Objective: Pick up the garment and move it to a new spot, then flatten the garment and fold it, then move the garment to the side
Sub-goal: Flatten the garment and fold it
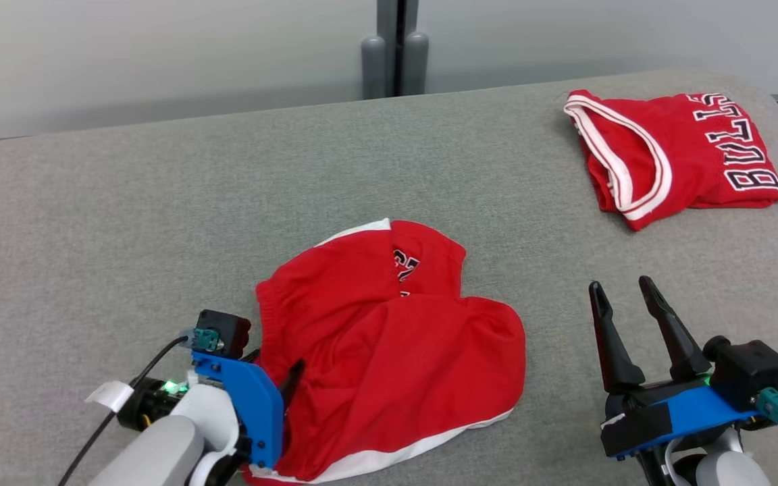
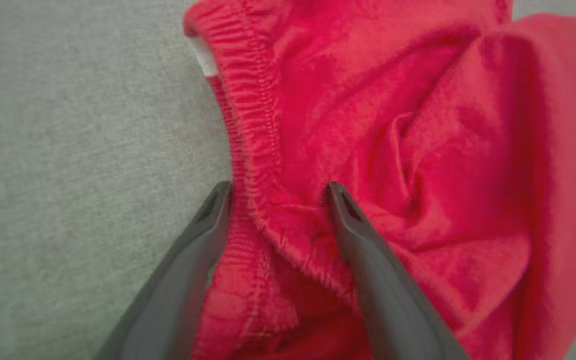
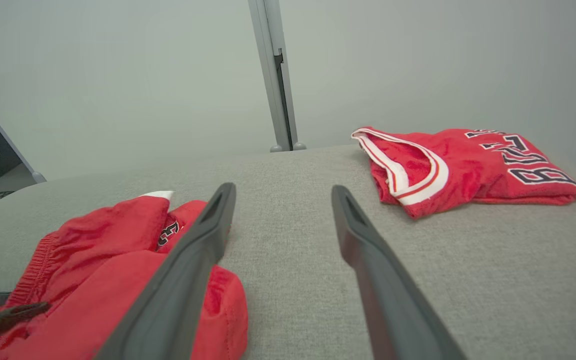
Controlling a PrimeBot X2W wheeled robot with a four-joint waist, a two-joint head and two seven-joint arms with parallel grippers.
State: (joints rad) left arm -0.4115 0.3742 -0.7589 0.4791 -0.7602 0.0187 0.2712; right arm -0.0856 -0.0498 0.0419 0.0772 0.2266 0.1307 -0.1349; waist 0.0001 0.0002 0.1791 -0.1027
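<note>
My left hand (image 2: 278, 192), spread open, straddles the elastic waistband (image 2: 255, 125) of the limp, light red shorts (image 1: 389, 351) crumpled on the bench (image 1: 159, 202) before me, likely the firmest place to pinch; my right hand (image 1: 625, 291) hangs open.

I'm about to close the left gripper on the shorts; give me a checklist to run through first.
1. Left gripper jaws open: ok.
2. Waistband of the red shorts between those jaws: ok.
3. Right gripper open, empty, apart from the shorts: ok.
4. Folded jersey lying apart from the shorts: ok.
5. Shorts flat: not ok, crumpled.
6. Single fabric layer between the jaws: cannot tell.
</note>
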